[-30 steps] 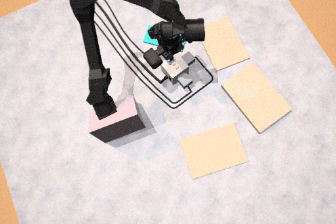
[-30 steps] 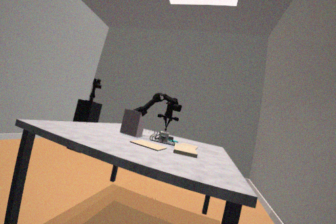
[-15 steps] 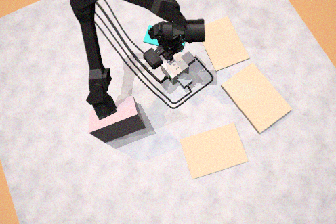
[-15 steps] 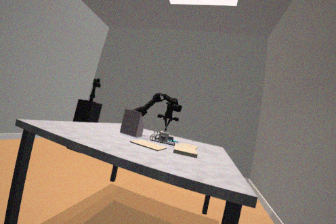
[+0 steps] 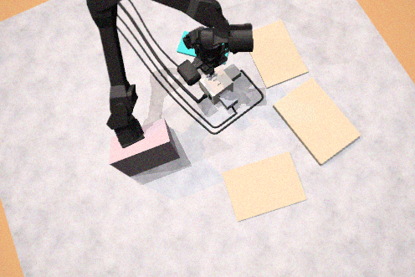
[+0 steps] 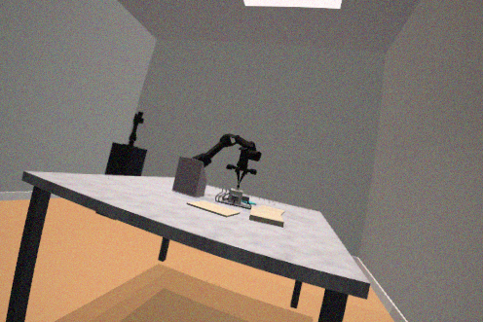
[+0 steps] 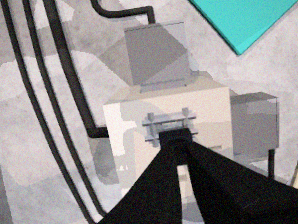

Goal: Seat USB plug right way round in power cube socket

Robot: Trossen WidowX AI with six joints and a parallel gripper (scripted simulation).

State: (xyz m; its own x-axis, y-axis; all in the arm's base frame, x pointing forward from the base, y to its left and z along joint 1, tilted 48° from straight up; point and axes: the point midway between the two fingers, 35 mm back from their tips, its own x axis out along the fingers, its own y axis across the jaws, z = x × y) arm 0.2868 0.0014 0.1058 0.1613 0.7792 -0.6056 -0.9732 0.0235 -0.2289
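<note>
Pinching the USB plug above the power cube, the gripper points downward with its fingers nearly together. The plug sits at the socket on the cube's top face, within a pale grey frame-like fitting; the fingertips hide much of it, so its facing and depth cannot be told. Grey blocks and stand against two sides of the cube, with black cables running around it. A teal panel lies nearby, and tan boards rest farther out on the table
</note>
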